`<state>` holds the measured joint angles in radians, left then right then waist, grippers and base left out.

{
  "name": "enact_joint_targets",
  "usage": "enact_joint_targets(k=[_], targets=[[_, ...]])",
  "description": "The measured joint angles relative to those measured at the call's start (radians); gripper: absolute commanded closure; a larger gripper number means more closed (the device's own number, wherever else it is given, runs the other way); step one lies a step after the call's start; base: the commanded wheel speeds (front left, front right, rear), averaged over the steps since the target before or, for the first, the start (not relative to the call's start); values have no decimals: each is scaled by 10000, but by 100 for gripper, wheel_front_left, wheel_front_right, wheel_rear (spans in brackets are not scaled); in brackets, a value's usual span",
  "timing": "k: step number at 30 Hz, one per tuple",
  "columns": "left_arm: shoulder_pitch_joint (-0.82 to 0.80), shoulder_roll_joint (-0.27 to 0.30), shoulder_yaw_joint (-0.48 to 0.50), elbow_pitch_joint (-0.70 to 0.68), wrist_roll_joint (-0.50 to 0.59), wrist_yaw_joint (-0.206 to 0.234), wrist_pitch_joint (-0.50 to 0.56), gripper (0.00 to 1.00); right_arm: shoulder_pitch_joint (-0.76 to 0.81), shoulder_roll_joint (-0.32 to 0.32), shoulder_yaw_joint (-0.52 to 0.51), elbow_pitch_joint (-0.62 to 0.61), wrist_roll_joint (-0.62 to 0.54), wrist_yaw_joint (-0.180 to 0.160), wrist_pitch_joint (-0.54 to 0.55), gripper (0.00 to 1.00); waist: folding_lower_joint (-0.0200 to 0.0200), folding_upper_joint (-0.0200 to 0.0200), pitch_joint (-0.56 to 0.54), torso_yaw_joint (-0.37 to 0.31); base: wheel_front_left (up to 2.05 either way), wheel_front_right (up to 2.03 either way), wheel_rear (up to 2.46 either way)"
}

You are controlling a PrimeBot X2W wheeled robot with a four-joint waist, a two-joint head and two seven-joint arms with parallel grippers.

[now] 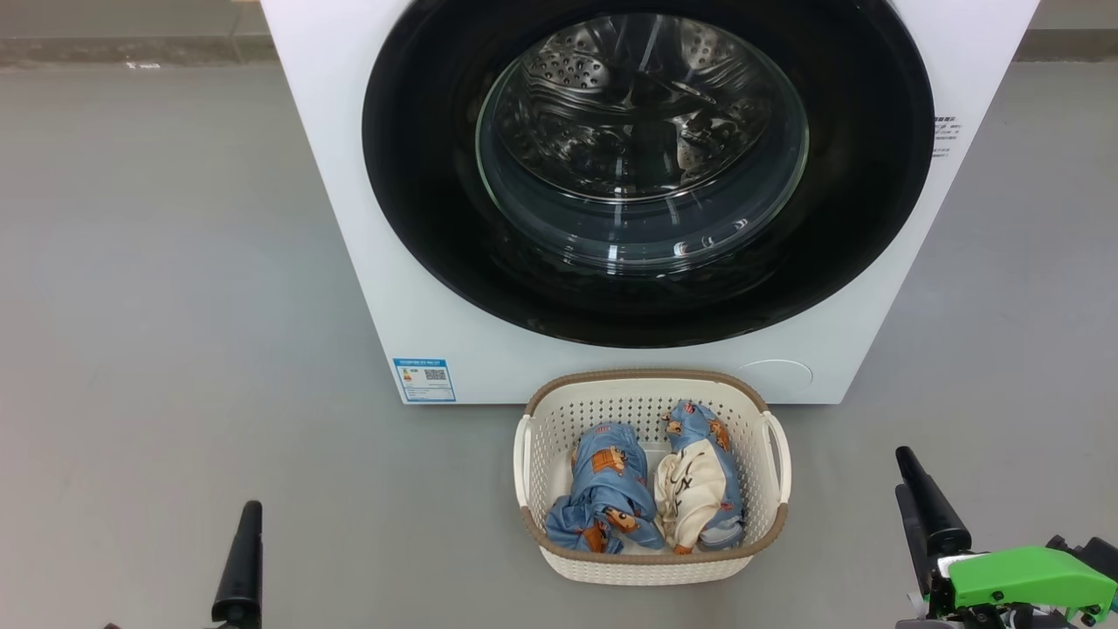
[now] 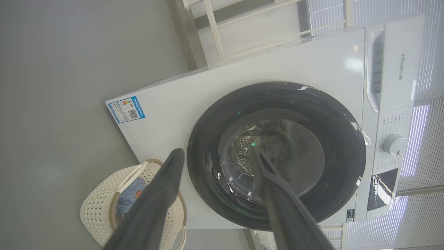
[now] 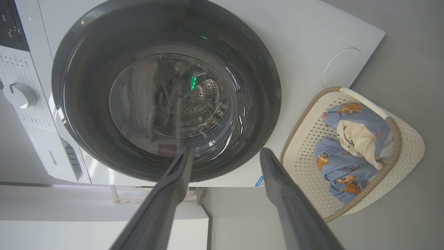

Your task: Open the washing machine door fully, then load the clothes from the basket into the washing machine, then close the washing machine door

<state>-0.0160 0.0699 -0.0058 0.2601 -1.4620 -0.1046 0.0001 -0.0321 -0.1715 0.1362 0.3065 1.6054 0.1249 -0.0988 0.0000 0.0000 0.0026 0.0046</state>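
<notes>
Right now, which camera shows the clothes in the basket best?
The head view: it looks down at an angle on both clothes, lying side by side in the basket. The right wrist view shows both too, but off to one side. The left wrist view catches just a bit of blue fabric behind the left gripper.

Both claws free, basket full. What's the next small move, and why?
Probably ease the open right claw toward the black rim of the washing machine door to find an edge to pull. The door is shut, the clothes lie in the basket, and the left claw is open and empty too, so nothing can be loaded yet. Which side to pull is a guess.
</notes>
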Motion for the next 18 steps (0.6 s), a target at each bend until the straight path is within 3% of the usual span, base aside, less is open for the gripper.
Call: enact_joint_targets(k=[18], targets=[[0, 88, -94, -27, 2529, -13, -447, 0, -214, -27, 171, 151, -2527, 0, -278, 0, 0, 0, -65, 2, 0, 0, 0]])
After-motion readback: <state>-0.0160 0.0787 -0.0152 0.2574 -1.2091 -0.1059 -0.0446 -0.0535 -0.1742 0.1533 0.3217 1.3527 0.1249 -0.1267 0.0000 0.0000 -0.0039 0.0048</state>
